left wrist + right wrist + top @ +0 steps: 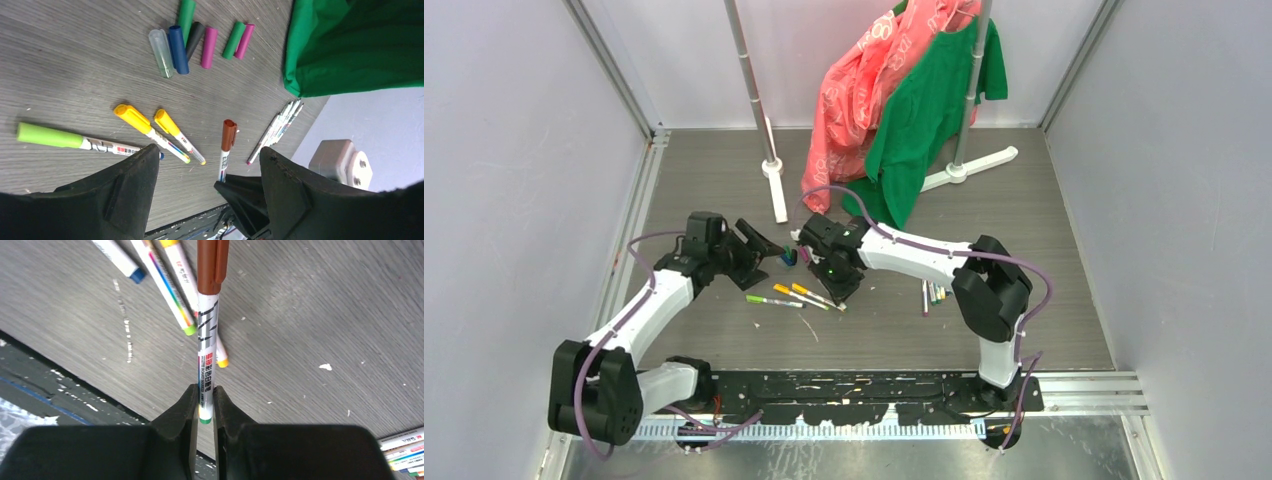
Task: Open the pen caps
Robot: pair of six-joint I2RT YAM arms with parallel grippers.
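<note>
My right gripper [205, 390] is shut on the tail end of a white pen [207, 335] with a brown cap [212, 265] on it, holding it just above the table. In the left wrist view that pen [226, 150] points toward my open, empty left gripper [210, 152], with the right gripper [250, 200] below it. Three capped pens lie on the table: one green-capped [50, 136] and two yellow-capped [132, 117]. Several loose caps [200, 37] lie in a row beyond them. In the top view the left gripper [769, 248] faces the right gripper [832, 272].
Several uncapped pens [932, 293] lie bundled at the right, also in the left wrist view [280, 127]. A clothes rack with grey poles [749, 60] stands behind, holding a pink garment [859, 95] and a green one [924, 120] that hangs to the table.
</note>
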